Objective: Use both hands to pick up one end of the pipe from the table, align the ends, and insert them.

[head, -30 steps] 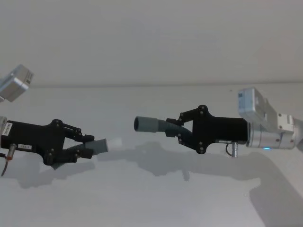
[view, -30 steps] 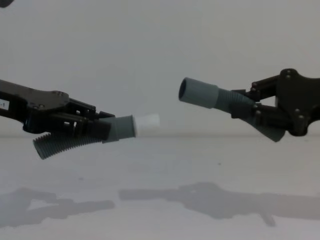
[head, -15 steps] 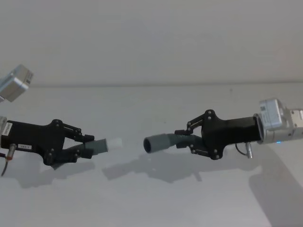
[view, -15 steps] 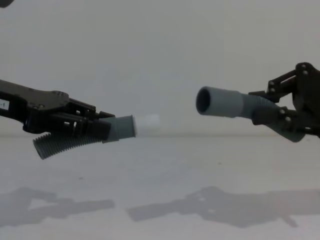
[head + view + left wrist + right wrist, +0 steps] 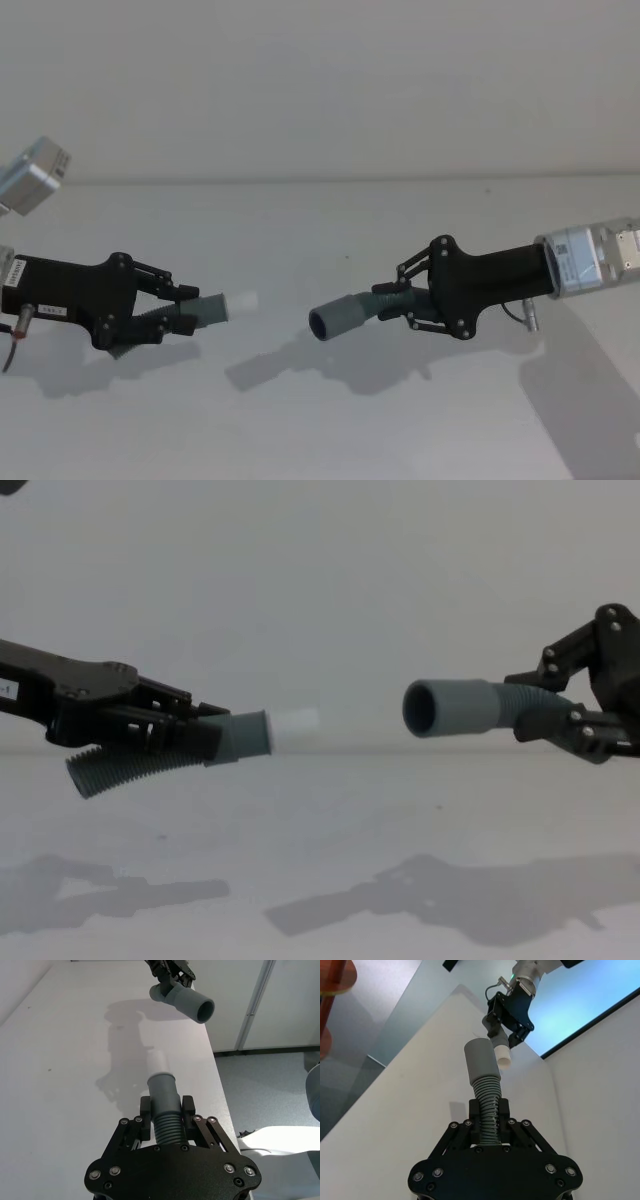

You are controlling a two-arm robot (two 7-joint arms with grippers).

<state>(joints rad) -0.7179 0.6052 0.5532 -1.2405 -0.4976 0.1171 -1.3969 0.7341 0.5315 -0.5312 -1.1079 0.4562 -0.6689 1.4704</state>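
**Item 1. Left gripper** (image 5: pixel 184 309), black and angular, on a silver-grey arm. It is at the left of the head view, raised above the matt white tabletop (image 5: pixel 300 430).
- The jaws are pinching the first short dark grey ribbed hose piece (image 5: pixel 112 770), at the rear of its smooth grey cuff (image 5: pixel 245 737), where the ribs begin.
- The narrower white tip (image 5: pixel 295 721) points toward the right arm.
- The ribbed tail droops behind the jaws.
- Gripper and hose sit where they were a second ago.

**Item 2. Right gripper** (image 5: pixel 393 300), of the same build. It is at the right of the head view, also clear of the tabletop.
- The jaws are clamped on the ribs of the second dark grey ribbed hose piece (image 5: pixel 522 706).
- Its wider grey cuff (image 5: pixel 462 708) leads toward the left arm, and the round hollow mouth (image 5: pixel 421 710) faces the white tip.
- Compared with a second ago, in the chest view the cuff has come down from well above the tip to nearly level with it. It has also drawn back to the right.
- In the head view the cuff now slants downward instead of lying level.

**Item 3. Ends.** They face each other and are near each other, but an open gap separates them and they do not touch.

**Item 4. Grey shadows** (image 5: pixel 450 910) of both arms lie on the tabletop beneath them.
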